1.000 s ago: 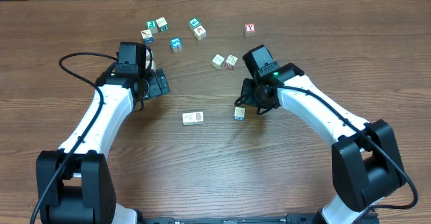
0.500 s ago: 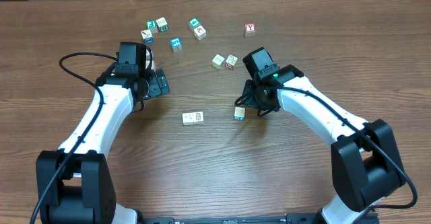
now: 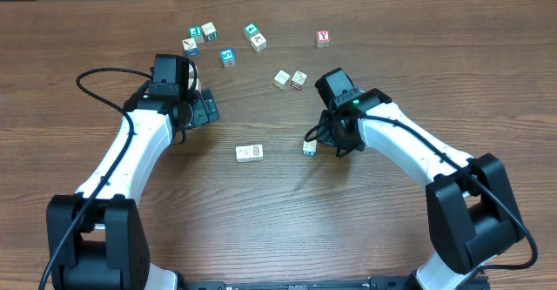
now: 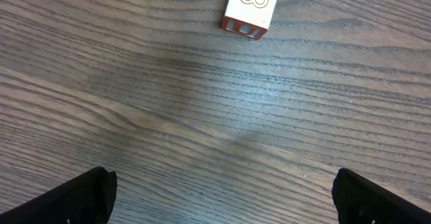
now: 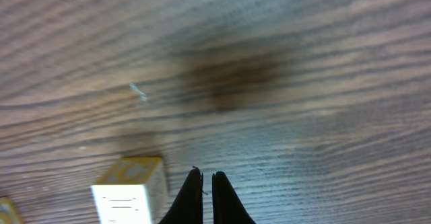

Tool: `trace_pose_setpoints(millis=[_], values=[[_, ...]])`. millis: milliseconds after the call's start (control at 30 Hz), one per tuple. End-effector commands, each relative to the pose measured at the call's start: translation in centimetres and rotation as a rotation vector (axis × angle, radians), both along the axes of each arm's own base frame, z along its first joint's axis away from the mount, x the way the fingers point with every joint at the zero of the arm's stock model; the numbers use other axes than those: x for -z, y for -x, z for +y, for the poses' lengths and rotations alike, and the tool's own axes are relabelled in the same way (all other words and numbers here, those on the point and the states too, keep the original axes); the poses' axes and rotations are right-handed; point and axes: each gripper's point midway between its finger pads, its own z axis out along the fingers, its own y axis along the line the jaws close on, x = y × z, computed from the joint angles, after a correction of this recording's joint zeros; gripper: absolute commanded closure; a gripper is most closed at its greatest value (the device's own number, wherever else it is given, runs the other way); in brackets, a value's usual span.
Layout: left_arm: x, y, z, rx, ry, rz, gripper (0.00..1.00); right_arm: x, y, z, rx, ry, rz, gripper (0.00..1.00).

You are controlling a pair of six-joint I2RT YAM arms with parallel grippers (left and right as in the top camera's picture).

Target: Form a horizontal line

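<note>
The horizontal line is a short row of two touching white cubes lying mid-table. To its right lies a loose white cube, apart from the row. My right gripper is shut and empty, its tips just right of that cube. In the right wrist view the cube shows a yellow side face and sits just left of the closed right gripper. My left gripper stands open over bare wood left of centre. In the left wrist view the left gripper holds nothing.
Several loose cubes with teal and blue faces lie at the back left. Two pale cubes sit behind the right gripper, and one shows a figure 8. A red Y cube lies at the back right.
The right gripper closed fully and shifted slightly toward the table's front; the loose cube beside it stayed where it was. The left arm has not moved.
</note>
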Motion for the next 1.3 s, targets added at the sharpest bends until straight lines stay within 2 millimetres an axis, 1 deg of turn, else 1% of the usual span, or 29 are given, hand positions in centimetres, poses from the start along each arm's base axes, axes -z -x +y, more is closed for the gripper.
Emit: trace_pose_setpoints(millis=[0,533,700,933,1267], values=[[-1.1,-0.4,0.2,0.004,-0.013,-0.029,0.00,-0.1,0.3,-0.7,0.033,0.008,-0.010,0.96],[-1.1,-0.4,0.2,0.004,-0.013,-0.029,0.00,0.0,0.5,-0.7,0.031,0.006,-0.003,0.96],[-1.1,-0.4,0.2,0.004,-0.013,-0.029,0.00,0.1,1.1,0.1,0.020,-0.041,0.032,0.96],[-1.1,-0.4,0.2,0.004,-0.013,-0.029,0.00,0.2,1.2,0.1,0.040,-0.043,0.036,0.96],[-1.1,-0.4,0.2,0.004,-0.013,-0.029,0.00,1.6,1.3,0.7,0.036,-0.090,0.021,0.96]])
